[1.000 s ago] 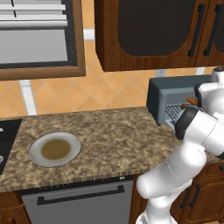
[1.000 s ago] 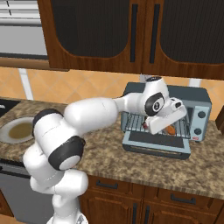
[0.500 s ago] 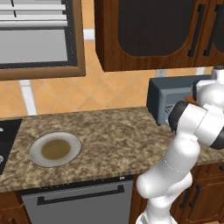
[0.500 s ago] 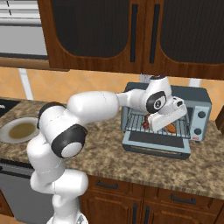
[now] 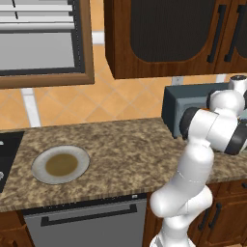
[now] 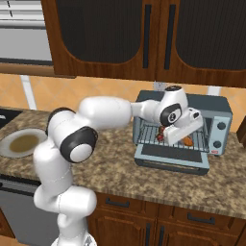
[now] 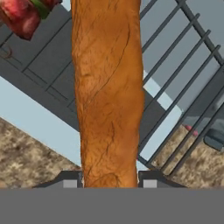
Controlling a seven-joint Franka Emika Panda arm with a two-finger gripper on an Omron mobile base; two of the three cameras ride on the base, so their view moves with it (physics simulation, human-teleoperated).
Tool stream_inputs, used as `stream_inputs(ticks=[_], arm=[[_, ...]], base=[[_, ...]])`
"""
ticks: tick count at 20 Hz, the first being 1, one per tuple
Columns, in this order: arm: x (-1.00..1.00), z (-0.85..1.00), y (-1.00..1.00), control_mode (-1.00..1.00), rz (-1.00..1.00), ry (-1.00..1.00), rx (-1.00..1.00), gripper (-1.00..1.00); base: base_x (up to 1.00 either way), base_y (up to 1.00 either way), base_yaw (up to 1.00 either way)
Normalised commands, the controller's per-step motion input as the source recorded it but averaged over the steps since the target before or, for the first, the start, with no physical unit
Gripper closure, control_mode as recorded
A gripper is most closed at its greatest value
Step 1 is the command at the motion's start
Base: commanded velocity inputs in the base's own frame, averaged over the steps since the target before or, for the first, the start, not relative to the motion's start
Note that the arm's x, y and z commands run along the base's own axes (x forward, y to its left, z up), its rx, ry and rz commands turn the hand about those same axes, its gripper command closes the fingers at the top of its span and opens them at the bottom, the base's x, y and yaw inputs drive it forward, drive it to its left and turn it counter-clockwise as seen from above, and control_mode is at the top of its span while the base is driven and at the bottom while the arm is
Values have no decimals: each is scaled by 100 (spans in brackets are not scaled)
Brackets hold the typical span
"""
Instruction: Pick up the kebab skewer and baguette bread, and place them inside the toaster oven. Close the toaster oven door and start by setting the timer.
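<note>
The long orange-brown baguette bread (image 7: 109,96) ran up the middle of the hand view from bottom edge to top, clamped at its lower end between the two dark finger tips (image 7: 72,180) of the gripper (image 7: 110,181), which pressed against its sides. Behind it lay the wire rack (image 7: 183,65) and the pale front edge of the oven floor. In the upper left corner of that view sat the kebab skewer (image 7: 24,15), its dark red chunks resting on the rack beside the loaf.

In the right base view the gripper (image 6: 180,139) hung at the right centre of the frame, just in front of the mouth of the boxy dark blue-grey toaster oven (image 6: 218,108). An orange end of the baguette bread (image 6: 186,141) showed below the white hand, over the rack, and the dark red kebab skewer (image 6: 160,133) lay just left of it inside the cavity. The flat dark grey toaster oven door (image 6: 172,157) was dropped down and lay open on the speckled brown stone counter (image 6: 120,163).

In the left base view the toaster oven (image 5: 181,103) stood at the right of the frame, partly behind the white arm. At the lower left of that frame a round pale plate (image 5: 61,164) with a brownish centre rested on the counter (image 5: 125,144), well apart from the oven. Dark wooden cabinets (image 6: 144,38) hung above.
</note>
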Motion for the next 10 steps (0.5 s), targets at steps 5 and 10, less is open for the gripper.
stream_inputs(ticks=[5,10], arm=[[36,-7,-6,-100,4,0,6,100],[30,-20,-9,-100,4,0,7,100]], base=[[0,0,0],[0,0,0]])
